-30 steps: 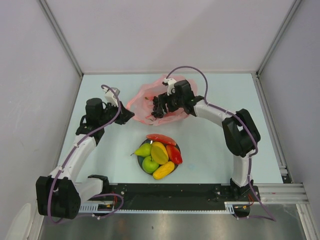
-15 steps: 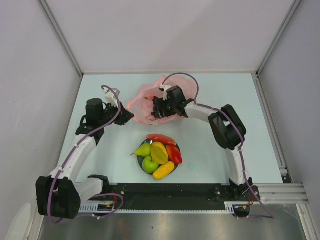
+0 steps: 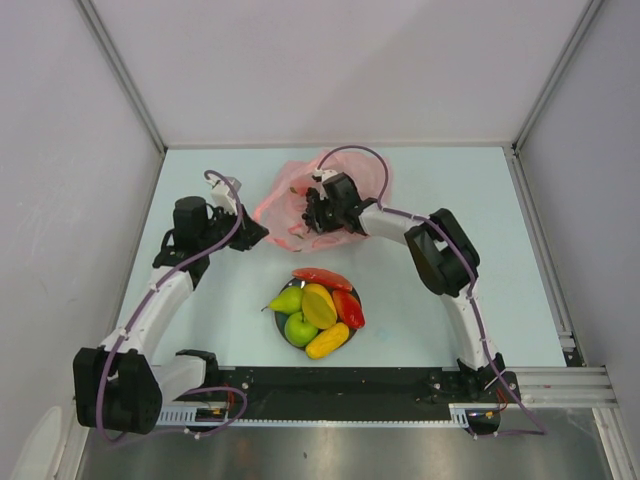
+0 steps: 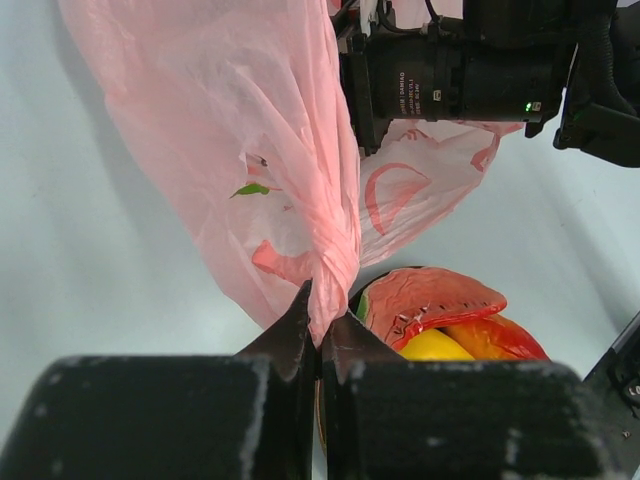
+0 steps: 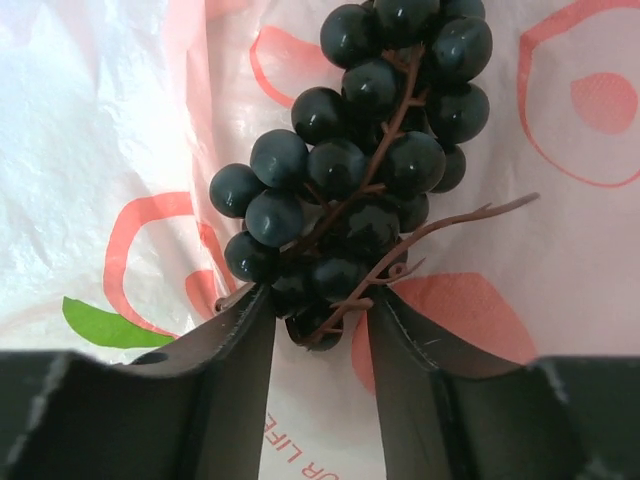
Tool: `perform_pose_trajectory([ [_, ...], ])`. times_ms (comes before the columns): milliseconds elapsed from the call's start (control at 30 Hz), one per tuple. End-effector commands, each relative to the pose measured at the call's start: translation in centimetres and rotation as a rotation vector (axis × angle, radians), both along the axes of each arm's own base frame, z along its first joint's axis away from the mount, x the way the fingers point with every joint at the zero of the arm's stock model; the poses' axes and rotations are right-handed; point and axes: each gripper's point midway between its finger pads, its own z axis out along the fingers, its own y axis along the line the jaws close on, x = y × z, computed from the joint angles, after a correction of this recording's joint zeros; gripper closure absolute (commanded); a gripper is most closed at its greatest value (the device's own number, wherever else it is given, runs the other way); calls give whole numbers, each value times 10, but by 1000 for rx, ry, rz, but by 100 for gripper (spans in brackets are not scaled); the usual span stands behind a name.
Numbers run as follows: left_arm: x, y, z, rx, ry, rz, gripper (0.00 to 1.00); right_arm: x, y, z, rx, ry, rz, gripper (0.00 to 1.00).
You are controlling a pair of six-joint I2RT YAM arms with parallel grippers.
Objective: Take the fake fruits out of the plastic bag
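1. Fruit is gathered on the dark round plate (image 3: 279, 330) nearest the arm bases: watermelon slice (image 3: 322, 277), green pear (image 3: 287, 300), green apple (image 3: 300, 328), two yellow-orange mango-like pieces (image 3: 319, 305) and a red piece (image 3: 348, 308). They are packed touching one another. With this much already out of the bag, the task looks nearly done.

2. Just beyond the plate and to the left, the left gripper (image 4: 320, 330) has its jaws pressed together on a gathered fold of the pink plastic bag (image 4: 250, 150). The film rises from that pinch in a taut sheet. This grip probably anchors the bag so it cannot follow a fruit that is pulled out, and it holds the near wall up off the desk (image 3: 500, 200).

3. The bag itself lies crumpled on the desk beyond the plate, between the two grippers, close to the plate and partly over its edge in the left wrist view.

4. Farthest away, the right gripper (image 5: 320, 310) reaches into the bag from the right. Its jaws are closing on the stem end of the dark purple grapes (image 5: 360, 170), one finger on each side of the lowest berries. The bunch rests on the printed film, so the grapes are inside the bag and not yet out. Closing on the woody stem along with the lowest round berries should keep the bunch from slipping. I cannot tell whether the folds hide any other fruit.
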Motion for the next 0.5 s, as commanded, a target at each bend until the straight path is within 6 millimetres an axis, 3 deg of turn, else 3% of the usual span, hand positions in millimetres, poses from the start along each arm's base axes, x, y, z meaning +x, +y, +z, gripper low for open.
perform_pose_trajectory([
  [0,6,5,3,1,-24,15,98,5,6,-13,-42,-22,-7,60],
  [67,6,7,4,-1,-26,21,98,5,10,-10,-37,-37,12,77],
  [133,6,8,4,-1,-26,25,98,8,16,2,-26,-66,28,85],
  [367,8,14,5,-15,-38,50,98,19,27,58,26,-180,96,100],
  [467,9,15,8,-19,-52,51,97,18,29,88,48,-232,137,100],
])
